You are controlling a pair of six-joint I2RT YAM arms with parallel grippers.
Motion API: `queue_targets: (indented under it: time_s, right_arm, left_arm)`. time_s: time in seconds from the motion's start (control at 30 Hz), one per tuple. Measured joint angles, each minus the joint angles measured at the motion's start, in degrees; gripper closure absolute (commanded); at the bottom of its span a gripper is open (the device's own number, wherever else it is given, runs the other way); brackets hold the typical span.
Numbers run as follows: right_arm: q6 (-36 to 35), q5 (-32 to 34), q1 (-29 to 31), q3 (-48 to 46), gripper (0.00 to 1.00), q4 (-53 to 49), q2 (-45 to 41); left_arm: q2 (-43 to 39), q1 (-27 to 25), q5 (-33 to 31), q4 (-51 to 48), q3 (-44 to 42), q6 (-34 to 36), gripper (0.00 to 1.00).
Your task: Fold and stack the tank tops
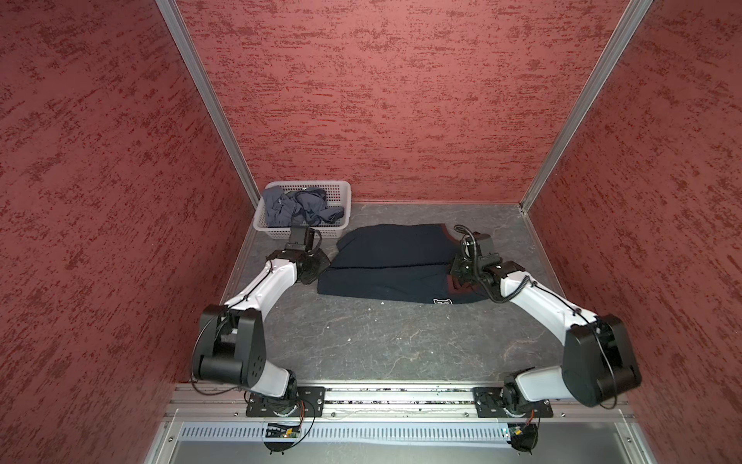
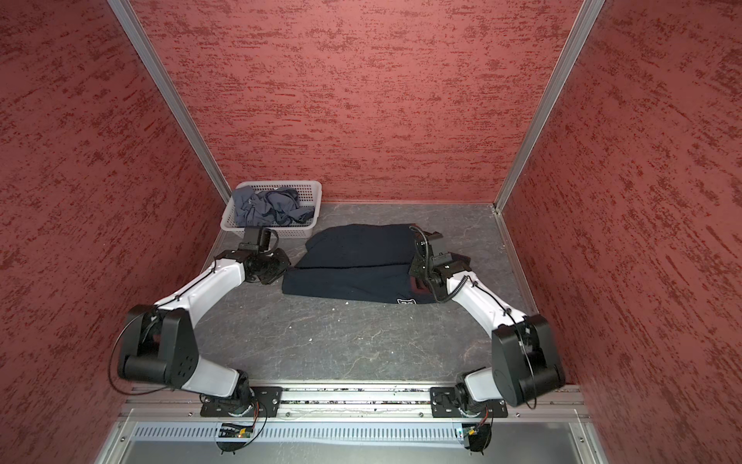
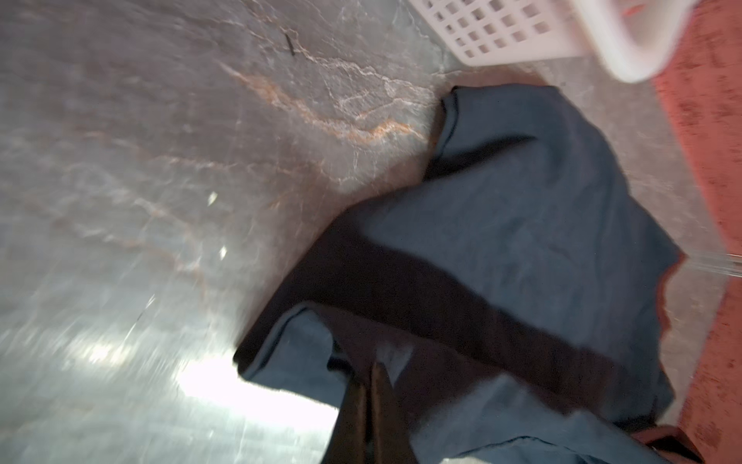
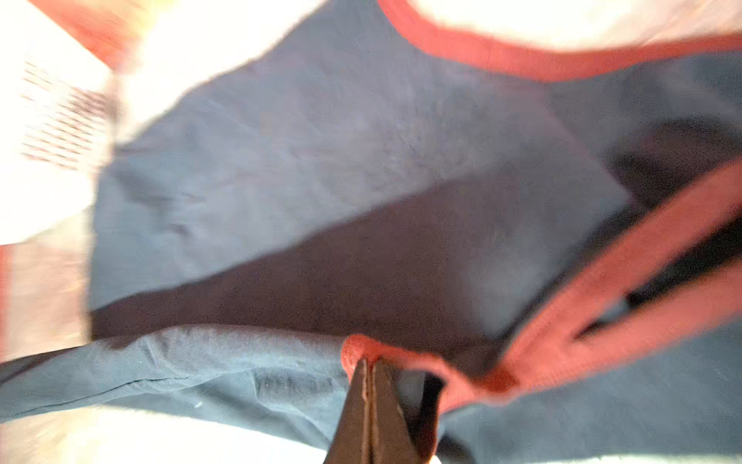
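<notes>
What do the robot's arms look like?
The left arm and right arm have smooth white shells and chunky black joints. Thin black cables run along them, and a ribbed black hose loops at the right wrist. The left end effector and right end effector are dark, with two flat, tapering fingers.
</notes>
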Motion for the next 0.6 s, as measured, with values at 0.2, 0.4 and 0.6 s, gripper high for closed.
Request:
queue_targets:
  time_s: [0.2, 0.4, 0.6]
  right_arm:
    - [2.2, -0.7, 5.0, -6.3, 1.00, -9.8, -15.0]
    - [8.1, -3.7, 10.1, -16.6, 1.00, -15.9, -23.0]
    - [12.1, -4.2, 12.9, -21.9, 1.00, -18.3, -21.4]
  left_arm:
    - [-19.1, -0.7, -0.8, -4.0, -10.9, -3.1, 0.94]
    - [-26.5, -4.3, -0.3, -10.4, -18.4, -9.1, 0.93]
    - [-25.7, -5.6, -0.3, -12.5, -23.7, -13.6, 0.91]
